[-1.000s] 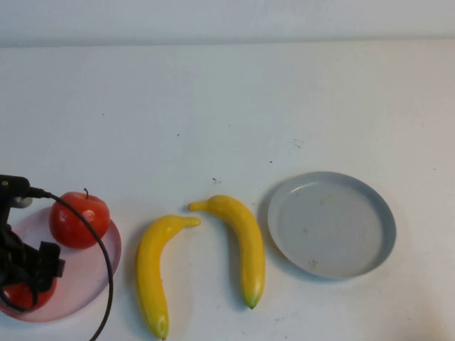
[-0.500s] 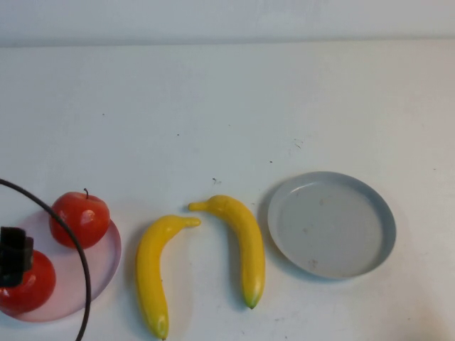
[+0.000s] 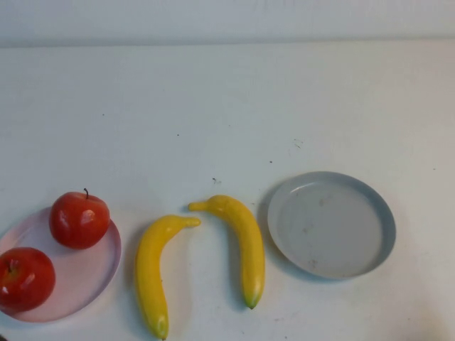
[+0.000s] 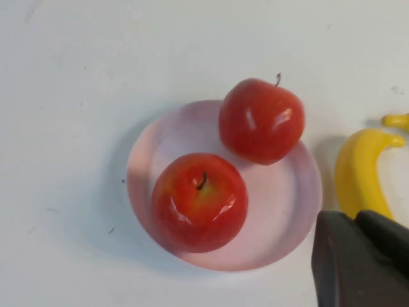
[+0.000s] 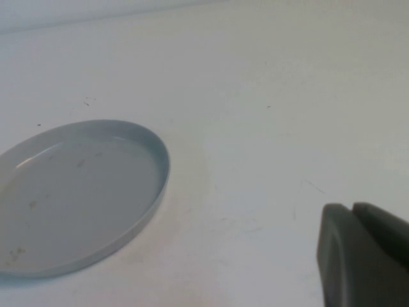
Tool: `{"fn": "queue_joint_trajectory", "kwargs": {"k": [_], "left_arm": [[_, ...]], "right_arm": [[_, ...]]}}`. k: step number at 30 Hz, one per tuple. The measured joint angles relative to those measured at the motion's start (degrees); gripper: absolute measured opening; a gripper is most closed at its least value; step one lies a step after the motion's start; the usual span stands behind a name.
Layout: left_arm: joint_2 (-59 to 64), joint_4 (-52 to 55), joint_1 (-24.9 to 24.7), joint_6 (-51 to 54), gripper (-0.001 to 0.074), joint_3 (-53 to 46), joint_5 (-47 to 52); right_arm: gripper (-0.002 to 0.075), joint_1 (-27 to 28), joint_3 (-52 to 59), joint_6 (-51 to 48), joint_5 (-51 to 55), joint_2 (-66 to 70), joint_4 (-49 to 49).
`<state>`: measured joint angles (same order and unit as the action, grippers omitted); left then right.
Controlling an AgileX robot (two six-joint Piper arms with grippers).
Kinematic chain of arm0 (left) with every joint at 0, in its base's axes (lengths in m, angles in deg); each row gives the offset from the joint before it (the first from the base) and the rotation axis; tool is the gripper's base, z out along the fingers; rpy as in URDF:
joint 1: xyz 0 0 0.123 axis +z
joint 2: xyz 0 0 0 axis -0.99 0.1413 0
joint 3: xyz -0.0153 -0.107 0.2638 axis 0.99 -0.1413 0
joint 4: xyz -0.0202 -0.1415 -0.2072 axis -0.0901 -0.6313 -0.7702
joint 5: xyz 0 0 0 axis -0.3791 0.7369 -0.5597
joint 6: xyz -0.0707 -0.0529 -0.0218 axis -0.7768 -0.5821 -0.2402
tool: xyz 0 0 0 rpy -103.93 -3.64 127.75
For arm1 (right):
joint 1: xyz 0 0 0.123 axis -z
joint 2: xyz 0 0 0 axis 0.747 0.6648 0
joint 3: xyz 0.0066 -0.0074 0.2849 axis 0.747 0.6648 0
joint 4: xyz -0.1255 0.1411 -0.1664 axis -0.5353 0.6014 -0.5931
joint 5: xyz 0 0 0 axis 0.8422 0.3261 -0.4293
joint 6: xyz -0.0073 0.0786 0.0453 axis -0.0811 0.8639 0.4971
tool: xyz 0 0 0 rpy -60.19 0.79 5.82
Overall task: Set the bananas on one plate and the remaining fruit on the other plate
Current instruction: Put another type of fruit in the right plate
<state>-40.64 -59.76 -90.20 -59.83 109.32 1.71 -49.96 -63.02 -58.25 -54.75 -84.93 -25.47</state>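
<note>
Two bananas lie on the white bench [image 3: 227,106] between the plates, long axes running roughly from the far side toward the robot. The left banana [image 3: 152,270] has its stem at the far end, bent toward the right, and its greenish tip nearest the robot. The right banana [image 3: 243,245] has its stem pointing left at the far end and its green tip near the robot. Both are glossy yellow and curved, close together but apart.

Two shiny red apples sit upright on the pink plate [image 3: 92,273] at the left edge: one [image 3: 79,219] at its far rim with a short dark stem, the other [image 3: 25,278] nearer the robot. The grey-blue plate [image 3: 331,224], faintly scuffed, lies right of the bananas.

The left claw [image 4: 362,259] hangs above the bench beside the pink plate, fingers pressed together, holding nothing. The right claw [image 5: 364,256] hovers over bare bench beside the grey-blue plate, likewise closed and empty.
</note>
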Motion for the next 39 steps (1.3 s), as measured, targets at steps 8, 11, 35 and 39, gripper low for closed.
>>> {"fn": "queue_joint_trajectory", "kwargs": {"k": [8,11,35,39], "left_arm": [[-6.46,-0.32,0.0,0.0,0.0004,0.0,2.25],[-6.46,0.55,0.0,0.37,0.0004,0.0,2.25],[-19.85,2.7,0.0,4.66,0.0004,-33.06,-42.66],[-19.94,2.13,0.0,4.78,0.0004,-35.92,-41.31]], "right_arm": [[-0.0015,0.0,0.0,0.0,0.0,0.0,0.0],[-0.0015,0.0,0.0,0.0,0.0,0.0,0.0],[-0.0015,0.0,0.0,0.0,0.0,0.0,0.0],[-0.0015,0.0,0.0,0.0,0.0,0.0,0.0]]}}
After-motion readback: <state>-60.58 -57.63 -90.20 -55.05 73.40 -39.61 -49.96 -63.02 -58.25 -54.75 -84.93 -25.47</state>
